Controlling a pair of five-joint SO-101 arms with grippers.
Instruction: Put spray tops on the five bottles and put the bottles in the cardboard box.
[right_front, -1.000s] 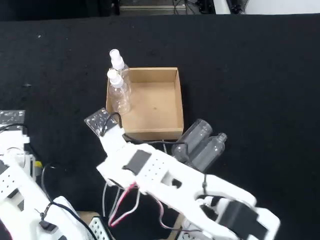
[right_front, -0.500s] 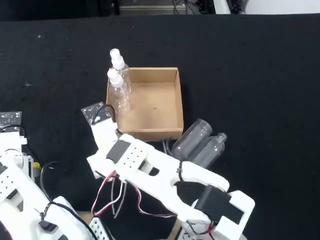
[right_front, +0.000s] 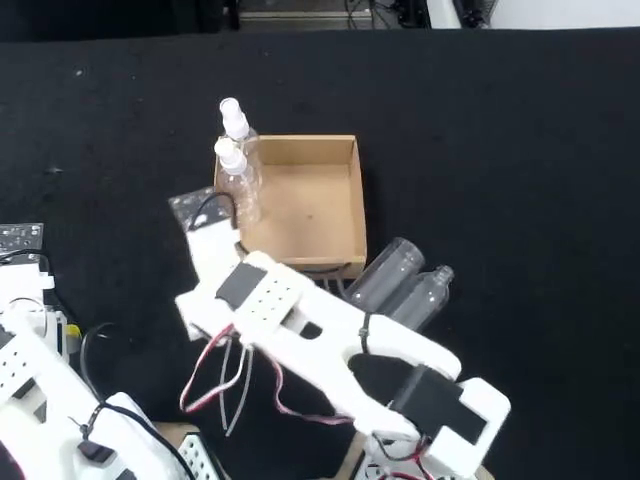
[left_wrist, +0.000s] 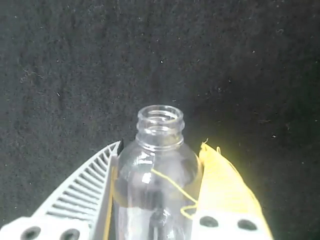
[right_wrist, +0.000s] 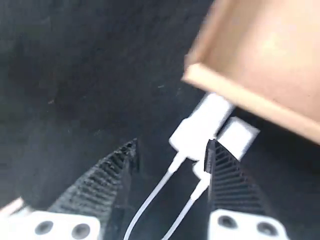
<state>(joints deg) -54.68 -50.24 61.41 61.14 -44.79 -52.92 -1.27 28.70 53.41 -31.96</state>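
The right arm (right_front: 310, 335) lies stretched on a diagonal from the lower right of the high view up toward the centre left, wrist (right_front: 212, 248) leading. The right gripper (right_wrist: 170, 146) points downward, its two dark ribbed fingers (right_wrist: 107, 175) spread well apart with nothing between them. The left arm (right_front: 40, 390) sits folded in the lower left corner of the high view, its far end in frame at the left edge. The left gripper (left_wrist: 161, 146) has one white and one yellow finger pressed against either side of a clear bottle (left_wrist: 159, 175).
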